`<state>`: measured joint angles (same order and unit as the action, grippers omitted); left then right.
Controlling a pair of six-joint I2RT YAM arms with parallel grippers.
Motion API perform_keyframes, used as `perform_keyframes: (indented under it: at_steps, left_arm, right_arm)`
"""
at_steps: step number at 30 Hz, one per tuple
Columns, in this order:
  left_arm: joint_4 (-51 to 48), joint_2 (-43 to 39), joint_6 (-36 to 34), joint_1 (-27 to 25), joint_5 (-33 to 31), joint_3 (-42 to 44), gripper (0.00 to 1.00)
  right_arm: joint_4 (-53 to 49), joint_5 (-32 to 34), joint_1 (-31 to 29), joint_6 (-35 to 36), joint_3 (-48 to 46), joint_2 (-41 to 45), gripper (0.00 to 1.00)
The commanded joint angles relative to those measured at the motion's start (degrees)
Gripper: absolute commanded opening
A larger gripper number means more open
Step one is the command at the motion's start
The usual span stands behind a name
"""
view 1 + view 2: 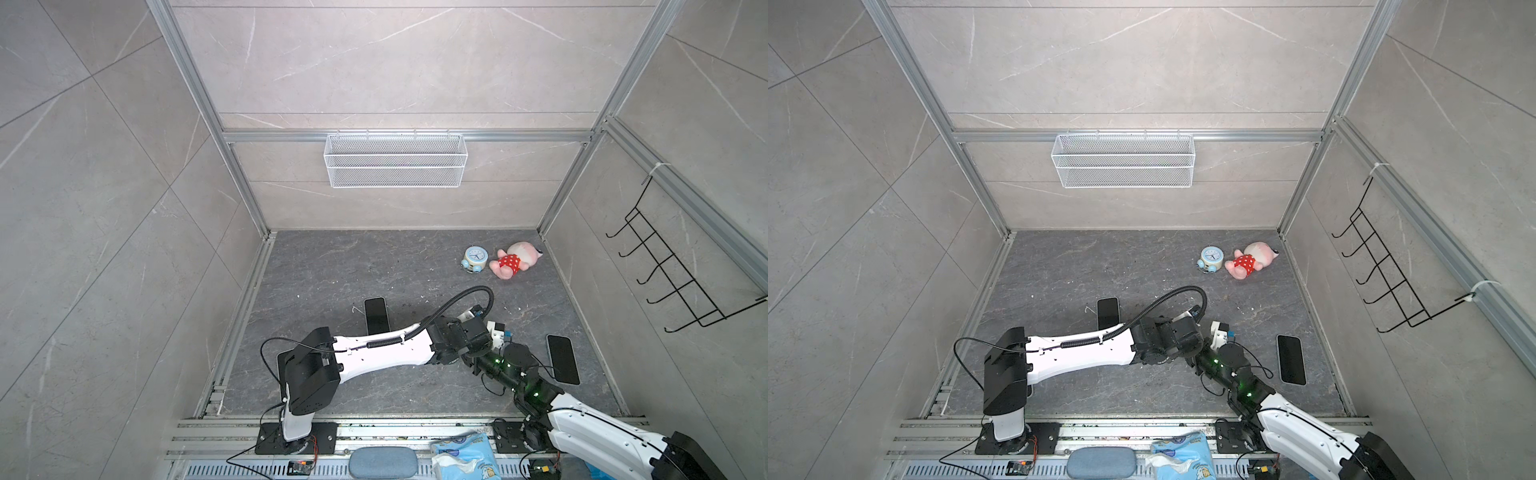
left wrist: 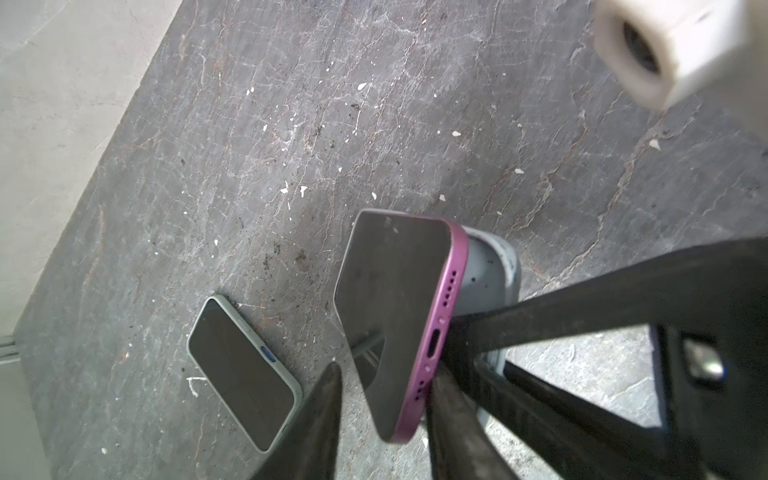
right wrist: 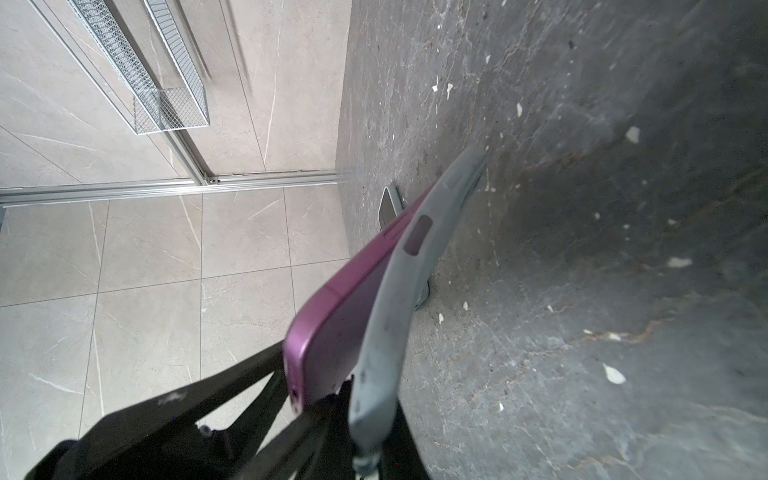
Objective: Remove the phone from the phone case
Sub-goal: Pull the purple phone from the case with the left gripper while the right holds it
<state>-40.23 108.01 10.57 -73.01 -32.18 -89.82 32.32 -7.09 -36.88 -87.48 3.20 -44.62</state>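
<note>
In the left wrist view a purple phone [image 2: 390, 316] with a dark screen stands tilted above the floor. Its bottom end is peeled away from a grey phone case [image 2: 484, 274] behind it. My left gripper [image 2: 386, 370] straddles that bottom end. One finger [image 2: 453, 415] touches the purple edge, while the other finger [image 2: 324, 415] stands a little off the screen. In the right wrist view my right gripper [image 3: 370, 411] is shut on the bottom wall of the case [image 3: 415, 249], with the phone [image 3: 332, 316] beside it. In both top views the arms hide the phone and the case.
A second phone [image 1: 376, 316] in a pale case lies on the floor behind my left arm [image 1: 386, 353]. A black phone [image 1: 563, 359] lies to the right. A blue clock [image 1: 474, 258] and a pink plush toy [image 1: 513, 259] lie at the back, right of centre. A wire basket [image 1: 395, 160] hangs on the back wall.
</note>
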Motion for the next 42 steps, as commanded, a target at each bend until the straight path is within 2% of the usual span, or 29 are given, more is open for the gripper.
perform_keyframes:
  at_steps: [1,5,12,21,29,36,42]
  left_arm:
    - [2.5,-0.4,-1.6,0.6,2.0,1.1,0.29]
    - [3.5,-0.9,-1.6,0.6,3.3,2.3,0.20]
    - [5.4,-2.7,-1.9,0.7,4.4,3.7,0.00]
    - [10.6,-9.5,-4.6,0.3,0.7,8.5,0.00]
    - [16.8,-17.3,-13.4,-2.3,-7.3,13.0,0.00]
    - [22.3,-24.0,-19.5,-2.9,-9.5,18.7,0.00]
    - [25.2,-25.9,-24.8,-3.4,-10.2,23.5,0.00]
  right_arm:
    - [5.8,-1.3,-0.1,-0.2,0.3,0.8,0.00]
    - [6.0,-1.4,-0.1,-0.2,0.3,0.8,0.00]
    - [5.7,-1.6,-0.1,-0.2,0.2,1.2,0.00]
    - [4.4,-1.8,-0.1,-0.4,-0.8,1.6,0.00]
    - [4.6,-0.9,-0.1,-2.3,-3.4,-0.3,0.00]
    - [4.6,0.2,-0.1,-3.8,-5.0,-0.3,0.00]
    - [0.9,2.0,-0.2,-5.2,-5.8,2.5,0.00]
